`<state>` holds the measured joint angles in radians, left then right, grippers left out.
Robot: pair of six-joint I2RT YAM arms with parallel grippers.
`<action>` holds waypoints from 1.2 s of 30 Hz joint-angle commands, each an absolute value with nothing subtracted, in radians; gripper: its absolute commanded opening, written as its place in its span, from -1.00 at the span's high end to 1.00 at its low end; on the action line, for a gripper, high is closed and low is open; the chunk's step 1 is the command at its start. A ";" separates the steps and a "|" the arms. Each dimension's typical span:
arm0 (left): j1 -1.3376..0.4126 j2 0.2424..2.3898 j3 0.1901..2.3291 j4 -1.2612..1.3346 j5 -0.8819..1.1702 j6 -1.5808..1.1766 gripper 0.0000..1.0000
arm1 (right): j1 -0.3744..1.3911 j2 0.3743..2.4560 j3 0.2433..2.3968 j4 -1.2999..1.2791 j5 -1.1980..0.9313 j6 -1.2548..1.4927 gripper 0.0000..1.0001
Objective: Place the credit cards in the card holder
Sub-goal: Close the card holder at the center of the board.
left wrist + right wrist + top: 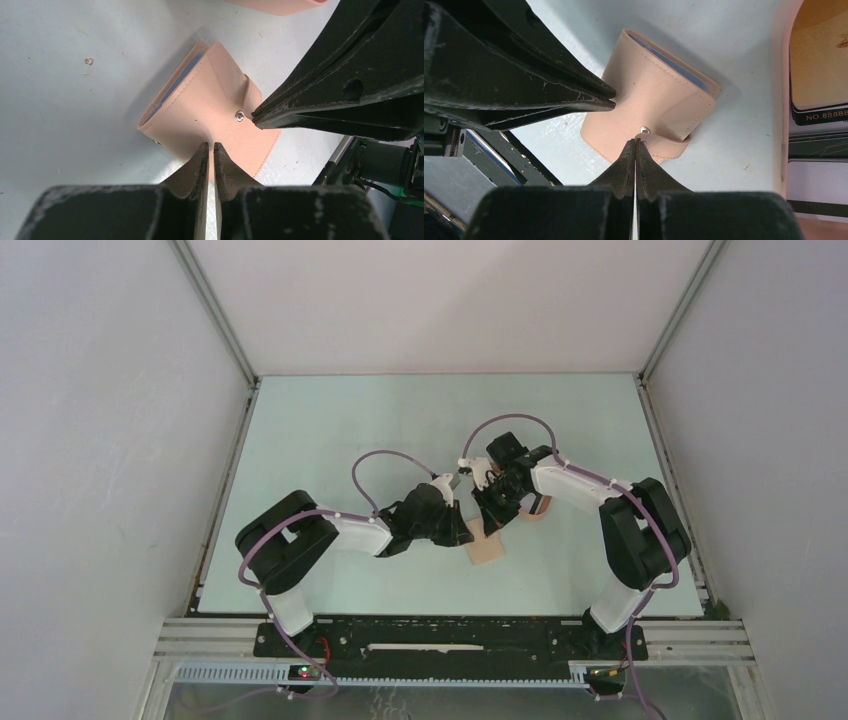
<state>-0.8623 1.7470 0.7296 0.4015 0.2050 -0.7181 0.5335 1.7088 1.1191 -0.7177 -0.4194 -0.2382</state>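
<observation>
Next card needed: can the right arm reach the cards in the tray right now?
Probably yes: the cards lie in the tray just beside the right gripper, nothing between; but its jaws are shut at the card holder and must open first.

Pale mint-green flat tabletop (pixel 340 430) spreads wide; a peach oval shallow plastic tray (pixel 781 100) sits right of its centre, white walls (pixel 110 440) around.
</observation>
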 commanded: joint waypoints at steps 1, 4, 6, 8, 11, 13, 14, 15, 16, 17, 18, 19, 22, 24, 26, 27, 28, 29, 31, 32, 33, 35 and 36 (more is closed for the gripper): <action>-0.858 1.758 0.718 0.393 0.207 -0.722 0.77 | 0.533 1.702 1.116 -0.722 -0.470 -0.254 1.00; -0.858 1.761 0.719 0.396 0.209 -0.723 0.77 | 0.536 1.716 1.116 -0.718 -0.459 -0.250 1.00; -0.858 1.760 0.719 0.395 0.211 -0.723 0.76 | 0.542 1.723 1.116 -0.714 -0.442 -0.250 1.00; -0.858 1.759 0.718 0.398 0.211 -0.724 0.77 | 0.546 1.728 1.116 -0.708 -0.428 -0.249 1.00; -0.858 1.759 0.716 0.401 0.213 -0.724 0.77 | 0.548 1.730 1.115 -0.701 -0.404 -0.245 1.00; -0.858 1.759 0.716 0.403 0.212 -0.724 0.77 | 0.548 1.733 1.115 -0.697 -0.396 -0.240 1.00; -0.858 1.759 0.717 0.403 0.213 -0.724 0.77 | 0.548 1.734 1.115 -0.695 -0.396 -0.239 1.00; -0.858 1.759 0.716 0.403 0.212 -0.724 0.77 | 0.548 1.736 1.115 -0.692 -0.395 -0.238 1.00; -0.858 1.759 0.716 0.404 0.213 -0.725 0.77 | 0.548 1.738 1.114 -0.690 -0.394 -0.236 1.00; -0.857 1.760 0.716 0.404 0.213 -0.726 0.77 | 0.548 1.740 1.115 -0.690 -0.399 -0.235 1.00; -0.857 1.759 0.715 0.406 0.213 -0.726 0.76 | 0.548 1.742 1.113 -0.688 -0.401 -0.233 1.00; -0.857 1.759 0.714 0.408 0.213 -0.727 0.77 | 0.549 1.740 1.110 -0.683 -0.398 -0.228 1.00; -0.857 1.759 0.711 0.415 0.216 -0.730 0.77 | 0.544 1.732 1.106 -0.663 -0.398 -0.214 1.00; -0.857 1.759 0.708 0.419 0.215 -0.732 0.77 | 0.537 1.724 1.100 -0.652 -0.399 -0.208 1.00; -0.859 1.761 0.706 0.424 0.216 -0.736 0.76 | 0.531 1.721 1.095 -0.648 -0.407 -0.201 1.00; -0.858 1.761 0.704 0.428 0.216 -0.738 0.77 | 0.530 1.722 1.095 -0.646 -0.412 -0.199 1.00; -0.858 1.761 0.700 0.434 0.216 -0.743 0.77 | 0.528 1.722 1.093 -0.644 -0.416 -0.196 1.00; -0.859 1.762 0.696 0.446 0.216 -0.749 0.77 | 0.526 1.724 1.092 -0.642 -0.423 -0.192 1.00; -0.858 1.764 0.684 0.472 0.218 -0.768 0.77 | 0.525 1.725 1.089 -0.637 -0.429 -0.186 1.00; -0.858 1.765 0.677 0.489 0.220 -0.776 0.77 | 0.523 1.723 1.087 -0.632 -0.429 -0.181 1.00; -0.858 1.769 0.670 0.502 0.221 -0.784 0.77 | 0.521 1.723 1.085 -0.629 -0.430 -0.178 1.00; -0.857 1.769 0.659 0.525 0.222 -0.797 0.77 | 0.512 1.722 1.082 -0.623 -0.436 -0.171 1.00; -0.857 1.769 0.653 0.535 0.222 -0.803 0.78 | 0.510 1.724 1.079 -0.621 -0.438 -0.169 1.00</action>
<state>-0.8608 1.7500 0.6914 0.4755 0.2100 -0.7650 0.5198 1.7325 1.0958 -0.6621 -0.4213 -0.1947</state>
